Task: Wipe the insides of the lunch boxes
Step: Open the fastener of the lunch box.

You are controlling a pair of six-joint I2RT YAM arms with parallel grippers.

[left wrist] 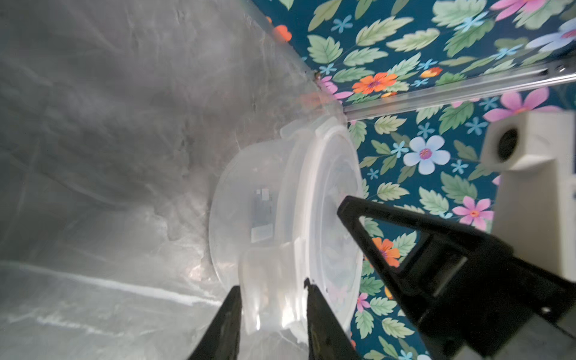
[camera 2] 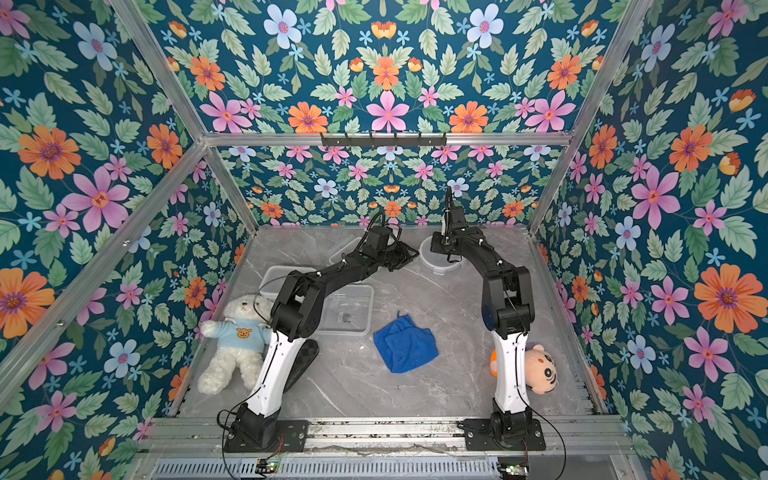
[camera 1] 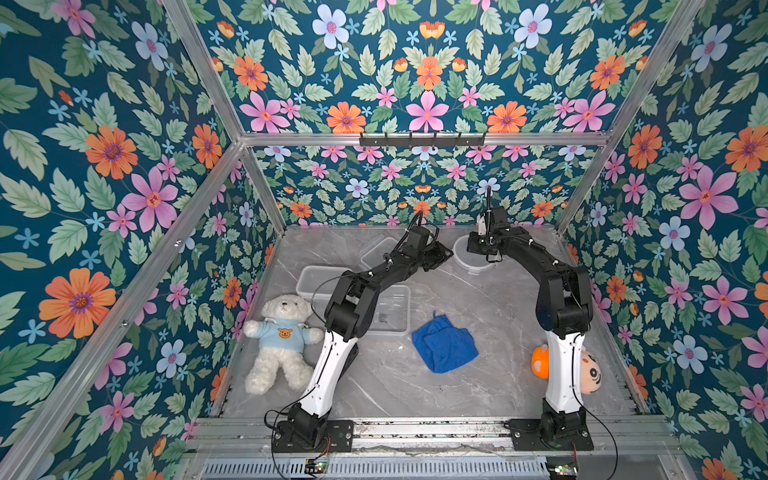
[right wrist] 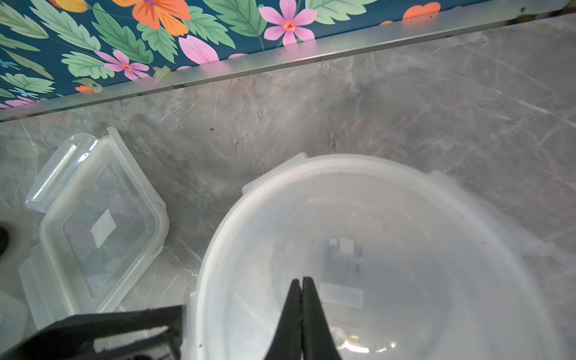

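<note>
Round lunch box [left wrist: 237, 199], lidded, near far edge of table [camera 1: 498, 299], right of centre. Left gripper [left wrist: 272, 291] opening around latch flap [left wrist: 268, 268] of lid [left wrist: 327, 174]. Right gripper [right wrist: 301, 280] fully closed above lid. Base sticker [right wrist: 341, 294] unreadable.

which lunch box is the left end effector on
The round box, far back, lid on; the left end effector is opening around its clip. The two rectangular boxes lie nearer the front, untouched.
</note>
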